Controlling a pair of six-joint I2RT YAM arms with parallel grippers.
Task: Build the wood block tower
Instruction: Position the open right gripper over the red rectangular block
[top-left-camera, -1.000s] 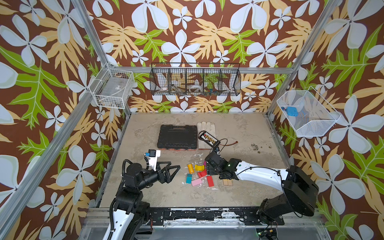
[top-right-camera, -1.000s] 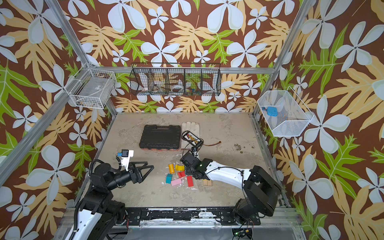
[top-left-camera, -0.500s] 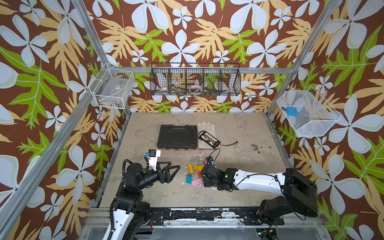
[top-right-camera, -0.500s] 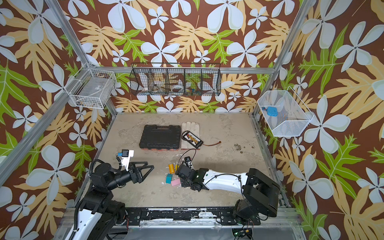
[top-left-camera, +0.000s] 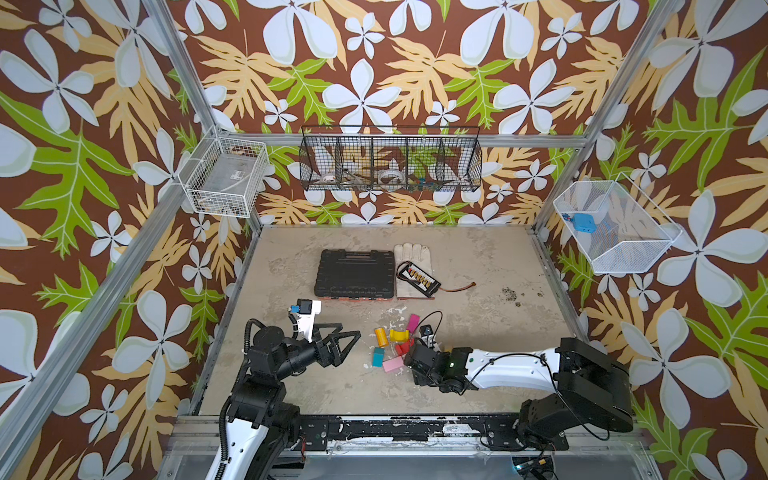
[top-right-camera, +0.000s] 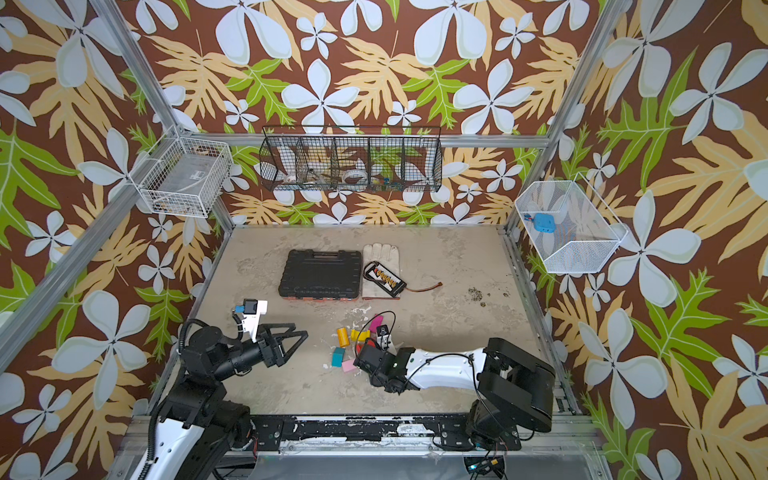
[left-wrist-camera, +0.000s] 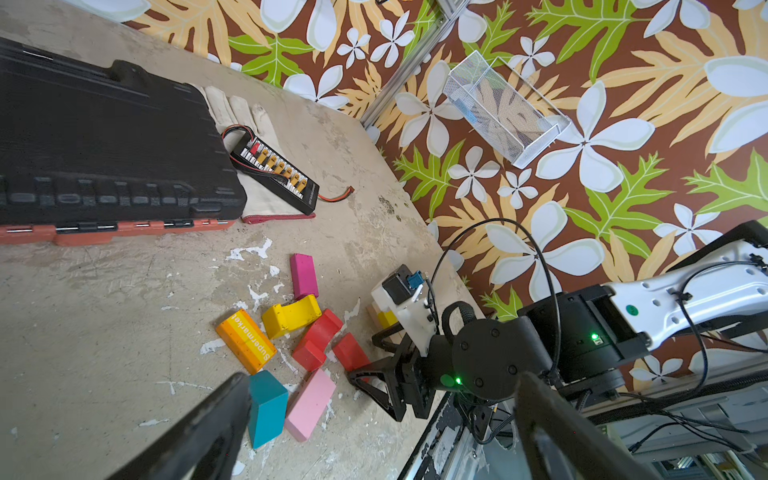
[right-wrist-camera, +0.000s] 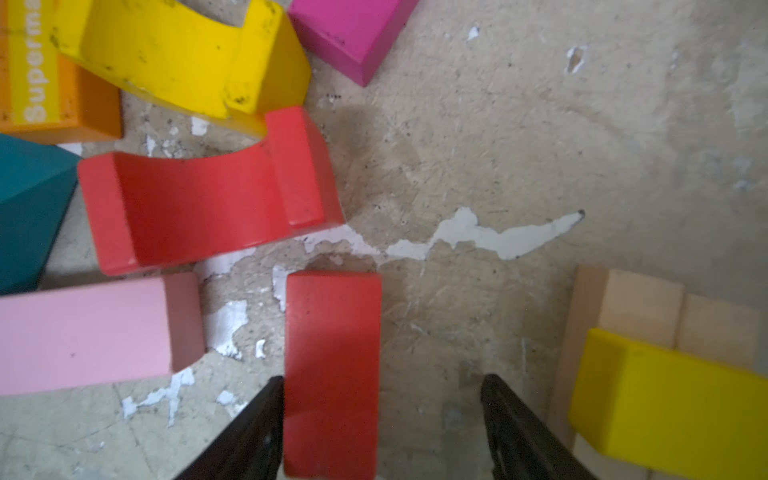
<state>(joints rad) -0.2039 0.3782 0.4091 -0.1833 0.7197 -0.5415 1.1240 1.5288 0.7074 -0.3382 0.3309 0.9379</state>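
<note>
— Right gripper (right-wrist-camera: 382, 386) has come forward and down over the wood blocks (top-left-camera: 398, 334)?
— Yes. Its jaws stand apart astride a red brick (right-wrist-camera: 332, 365), one finger against it, unclamped. The left gripper (top-left-camera: 347, 347) hangs wide open, empty. The blocks lie scattered before the black case (top-left-camera: 354, 273).

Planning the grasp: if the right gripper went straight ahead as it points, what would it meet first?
Probably the red brick, already lying between the right gripper's open jaws; depth is unclear.
</note>
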